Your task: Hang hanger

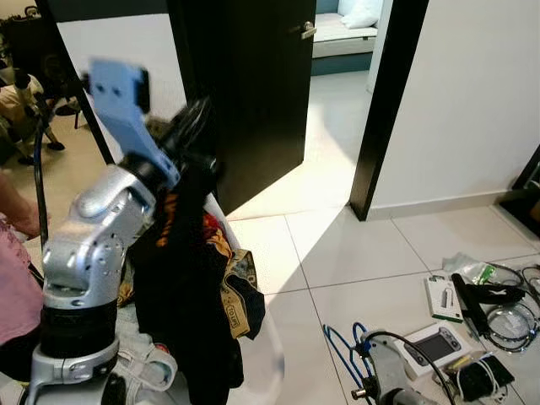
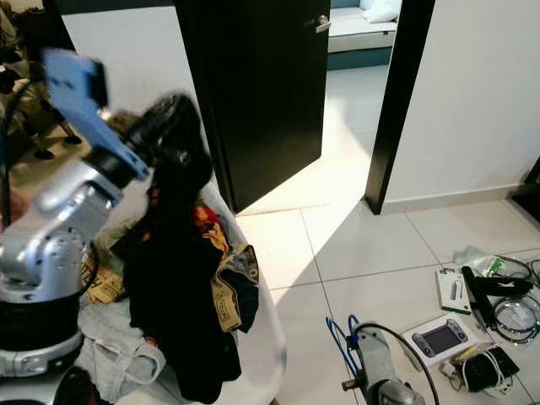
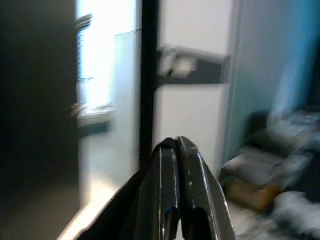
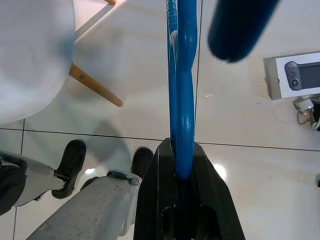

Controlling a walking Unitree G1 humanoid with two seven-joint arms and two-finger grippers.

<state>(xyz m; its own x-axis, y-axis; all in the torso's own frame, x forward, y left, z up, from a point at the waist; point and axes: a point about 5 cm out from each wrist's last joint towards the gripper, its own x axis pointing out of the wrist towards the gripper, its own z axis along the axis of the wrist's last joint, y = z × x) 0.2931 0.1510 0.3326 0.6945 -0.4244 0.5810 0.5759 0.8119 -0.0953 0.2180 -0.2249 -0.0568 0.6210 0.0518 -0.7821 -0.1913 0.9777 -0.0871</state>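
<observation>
Left arm [image 1: 84, 253], raised at 11 o'clock, its gripper [image 3: 176, 150] pinched closed, lifts dark clothes [image 1: 190, 295]. Right gripper [image 4: 182, 165], at 5 o'clock, clamps the blue hanger [image 4: 181, 90]. Keep the hanger steady while feeding it into the garment.

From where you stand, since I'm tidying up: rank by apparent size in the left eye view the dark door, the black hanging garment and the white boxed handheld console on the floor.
1. Dark door, largest.
2. Black hanging garment; near the camera, so it looks oversized.
3. White boxed handheld console, smallest.

hanger [image 4: 181, 100] blue | garment [image 1: 190, 295] black | door [image 1: 249, 84] black | chair [image 4: 30, 55] white
</observation>
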